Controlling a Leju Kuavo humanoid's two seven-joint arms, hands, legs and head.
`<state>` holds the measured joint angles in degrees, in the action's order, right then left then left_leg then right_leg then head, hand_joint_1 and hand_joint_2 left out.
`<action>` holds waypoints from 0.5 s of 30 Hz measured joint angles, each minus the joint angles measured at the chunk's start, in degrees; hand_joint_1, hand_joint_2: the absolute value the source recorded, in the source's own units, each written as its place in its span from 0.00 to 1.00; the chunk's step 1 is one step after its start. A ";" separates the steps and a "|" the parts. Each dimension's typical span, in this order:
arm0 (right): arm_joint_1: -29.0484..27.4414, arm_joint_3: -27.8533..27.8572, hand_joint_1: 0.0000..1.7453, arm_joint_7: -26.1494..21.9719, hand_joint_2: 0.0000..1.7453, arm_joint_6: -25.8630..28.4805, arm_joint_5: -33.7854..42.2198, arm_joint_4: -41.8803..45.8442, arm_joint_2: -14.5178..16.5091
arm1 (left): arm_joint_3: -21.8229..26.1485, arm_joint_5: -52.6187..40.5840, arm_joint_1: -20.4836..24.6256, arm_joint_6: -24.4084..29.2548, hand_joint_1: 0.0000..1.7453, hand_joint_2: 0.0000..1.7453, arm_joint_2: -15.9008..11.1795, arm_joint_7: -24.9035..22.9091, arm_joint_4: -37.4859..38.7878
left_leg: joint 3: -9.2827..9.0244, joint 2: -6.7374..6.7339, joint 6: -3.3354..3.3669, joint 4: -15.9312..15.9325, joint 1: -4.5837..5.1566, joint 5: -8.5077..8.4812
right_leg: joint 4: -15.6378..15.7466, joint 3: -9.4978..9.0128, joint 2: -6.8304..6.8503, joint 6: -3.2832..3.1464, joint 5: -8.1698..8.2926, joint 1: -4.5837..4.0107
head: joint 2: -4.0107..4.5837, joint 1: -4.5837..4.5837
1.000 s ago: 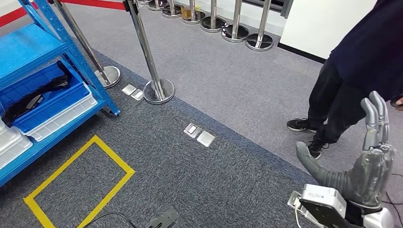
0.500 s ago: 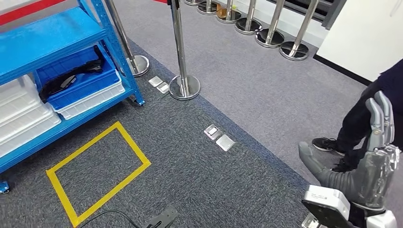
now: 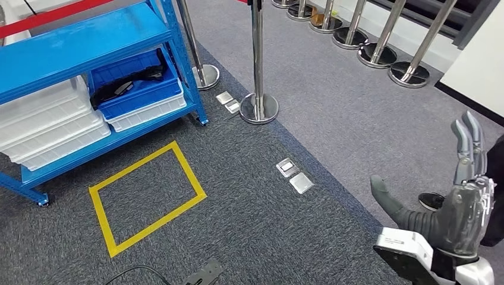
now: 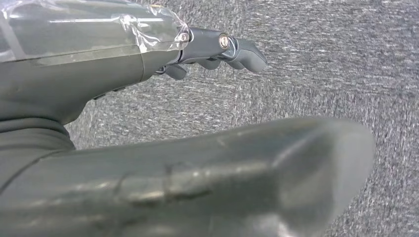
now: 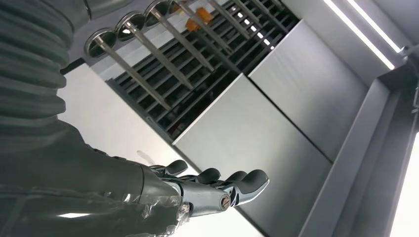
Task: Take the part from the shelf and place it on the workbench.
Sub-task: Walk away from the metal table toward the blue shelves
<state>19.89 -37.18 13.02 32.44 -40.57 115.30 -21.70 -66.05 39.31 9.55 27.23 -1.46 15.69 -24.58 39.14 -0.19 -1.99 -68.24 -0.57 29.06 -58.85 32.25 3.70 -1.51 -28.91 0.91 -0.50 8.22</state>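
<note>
The blue shelf (image 3: 77, 35) stands at the upper left of the head view. On its lower level sits a blue bin (image 3: 139, 98) with a black part (image 3: 126, 85) lying in it. My right hand (image 3: 459, 208) is raised at the lower right, far from the shelf, fingers straight and thumb spread, holding nothing. The right wrist view shows the same right hand (image 5: 197, 190) flat and empty against a wall. In the left wrist view my left hand (image 4: 123, 74) hangs over grey carpet with fingers extended and nothing in it.
White bins (image 3: 53, 127) are stacked beside the blue bin. A yellow tape rectangle (image 3: 145, 196) marks the carpet before the shelf. Chrome stanchions (image 3: 258, 59) stand behind it, floor plates (image 3: 294, 175) lie mid-floor, and a person's shoe (image 3: 432, 200) is near my right hand.
The camera has turned: the shelf and yellow rectangle slide rightward into the picture and the person slips almost out at the right edge. My right hand stays raised and empty.
</note>
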 joint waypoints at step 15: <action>-0.87 0.04 0.00 0.07 1.00 -0.02 -0.43 0.13 -0.05 | 0.02 0.15 0.31 0.33 0.00 0.00 0.14 -0.28 0.01 | -5.40 3.83 3.33 10.39 0.68 -3.14 | -10.81 5.62 -4.21 1.86 -3.00 0.11 | 0.00 -0.96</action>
<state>19.02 -37.14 13.09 32.41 -41.00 115.43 -21.75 -66.03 39.46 9.86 27.56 -1.33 15.41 -24.57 33.74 3.64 1.35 -57.85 0.11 25.92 -69.66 37.87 -0.52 0.34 -31.92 1.02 -0.50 7.26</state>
